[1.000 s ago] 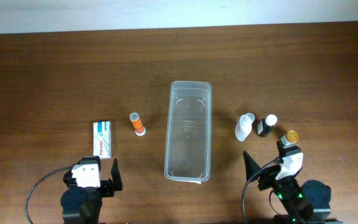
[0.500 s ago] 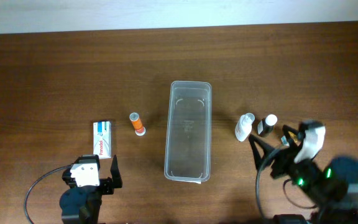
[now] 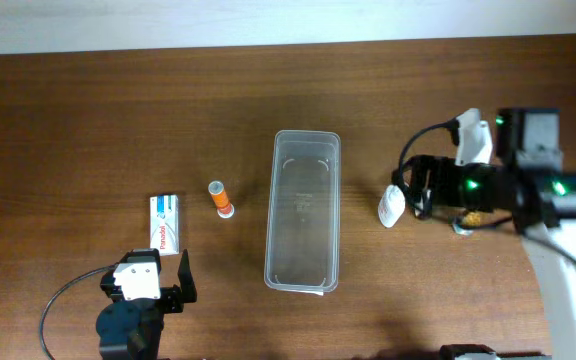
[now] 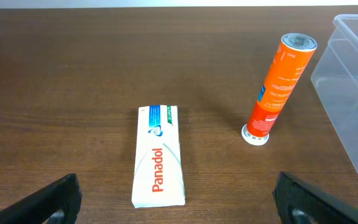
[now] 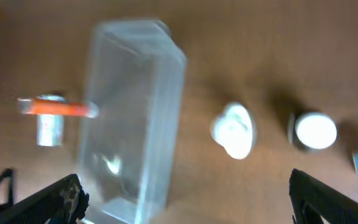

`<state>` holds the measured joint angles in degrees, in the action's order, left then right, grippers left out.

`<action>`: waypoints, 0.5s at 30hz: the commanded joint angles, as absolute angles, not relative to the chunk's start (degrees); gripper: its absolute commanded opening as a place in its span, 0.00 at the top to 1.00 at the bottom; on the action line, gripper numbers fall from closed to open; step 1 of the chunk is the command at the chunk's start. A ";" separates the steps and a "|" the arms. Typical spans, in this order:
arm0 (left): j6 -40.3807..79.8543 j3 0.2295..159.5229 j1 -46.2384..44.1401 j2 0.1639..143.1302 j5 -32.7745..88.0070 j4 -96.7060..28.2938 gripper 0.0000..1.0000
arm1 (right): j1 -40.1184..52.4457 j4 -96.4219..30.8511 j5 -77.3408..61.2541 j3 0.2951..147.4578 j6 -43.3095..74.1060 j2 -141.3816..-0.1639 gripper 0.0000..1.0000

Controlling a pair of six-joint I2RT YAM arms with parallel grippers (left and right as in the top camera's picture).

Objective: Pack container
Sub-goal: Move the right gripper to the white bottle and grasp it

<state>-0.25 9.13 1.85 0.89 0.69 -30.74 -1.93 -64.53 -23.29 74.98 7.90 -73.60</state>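
- Hovering above the table (image 3: 88, 120), the right pincer (image 5: 185, 198) is held spread wide, nothing between its fingers.
- The white bottle (image 5: 234, 129) and a white-capped dark bottle (image 5: 316, 130) are found just ahead, seemingly lined up as first picks.
- The container (image 3: 303, 210) is set ahead to its left, open-topped and empty, so items can be dropped in.
- The left pincer (image 4: 176, 198) is likewise spread, the Panadol box (image 4: 159, 157) lying flat just ahead, the orange tube (image 4: 280, 79) standing beyond, rightward.

Panadol box (image 4: 159, 157) flat on table (image 4: 73, 74); orange tube (image 4: 279, 84) upright between box and container (image 4: 353, 87); left gripper (image 4: 180, 210) spread wide
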 commanded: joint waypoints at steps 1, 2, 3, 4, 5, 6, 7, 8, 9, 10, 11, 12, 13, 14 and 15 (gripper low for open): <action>-0.91 8.91 1.98 0.34 1.32 -30.68 0.01 | 0.51 -65.80 -15.49 75.99 10.72 -78.96 0.05; -0.93 8.91 1.98 0.34 1.32 -30.68 0.01 | 1.65 -65.78 -13.89 75.99 11.53 -80.51 0.07; -0.93 8.91 1.98 0.34 1.32 -30.65 0.01 | 2.87 -65.56 -12.49 75.99 12.47 -81.97 0.09; -0.93 8.91 1.98 0.34 1.32 -30.68 0.01 | 4.25 -65.12 -11.03 75.99 13.37 -83.29 0.10; -0.93 8.91 1.98 0.34 1.32 -30.68 0.01 | 5.67 -64.71 -9.02 75.99 14.57 -84.40 0.10; -0.93 8.91 1.98 0.34 1.32 -30.65 0.01 | 7.38 -64.25 -5.72 75.99 16.34 -85.56 0.11; -0.91 8.91 1.98 0.34 1.32 -30.68 0.00 | 8.60 -64.07 -2.87 75.99 17.91 -86.35 0.11; -0.93 8.91 1.98 0.34 1.32 -30.68 0.00 | 10.00 -63.96 0.58 75.99 19.70 -87.39 0.11; -0.93 8.91 1.98 0.34 1.32 -30.68 0.01 | 11.09 -63.90 2.79 75.99 20.69 -88.38 0.12; -0.91 8.91 1.98 0.34 1.32 -30.68 0.01 | 11.99 -63.66 3.57 75.99 20.95 -89.60 0.14; -0.93 8.91 1.98 0.34 1.32 -30.68 0.01 | 12.43 -63.42 3.51 75.99 21.17 -90.52 0.16; -0.93 8.91 1.98 0.34 1.32 -30.68 0.01 | 12.64 -63.22 3.51 75.99 21.56 -91.46 0.18; -0.91 8.91 1.98 0.34 1.32 -30.68 0.01 | 12.71 -62.98 3.51 75.99 21.56 -92.16 0.21; -0.91 8.91 1.98 0.34 1.32 -30.68 0.01 | 12.69 -62.72 3.49 75.99 21.56 -92.90 0.22; -0.91 8.91 1.98 0.34 1.32 -30.68 0.01 | 12.69 -62.33 3.46 75.99 21.56 -93.56 0.24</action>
<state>-0.23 9.13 1.85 0.89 0.69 -30.74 12.43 -62.94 -0.58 75.00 19.38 -91.42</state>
